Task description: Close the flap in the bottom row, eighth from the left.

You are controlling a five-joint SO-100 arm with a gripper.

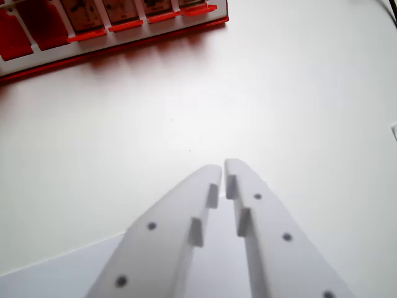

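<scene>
Ahead of me and off to the wrist view's left lies the red flap board (111,43), its bottom-row flaps (126,25) well apart from my tips. My gripper (223,169) is nearly closed, holding nothing. The flaps look light, thin, hinged plastic; I'd nudge one's free edge rather than pinch.

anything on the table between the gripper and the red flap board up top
Nothing visible. The gripper, its tips nearly touching, sits over bare white table. The red flap board lies at the top left of the wrist view, with only bare surface between. Which flap is eighth cannot be told here.
</scene>
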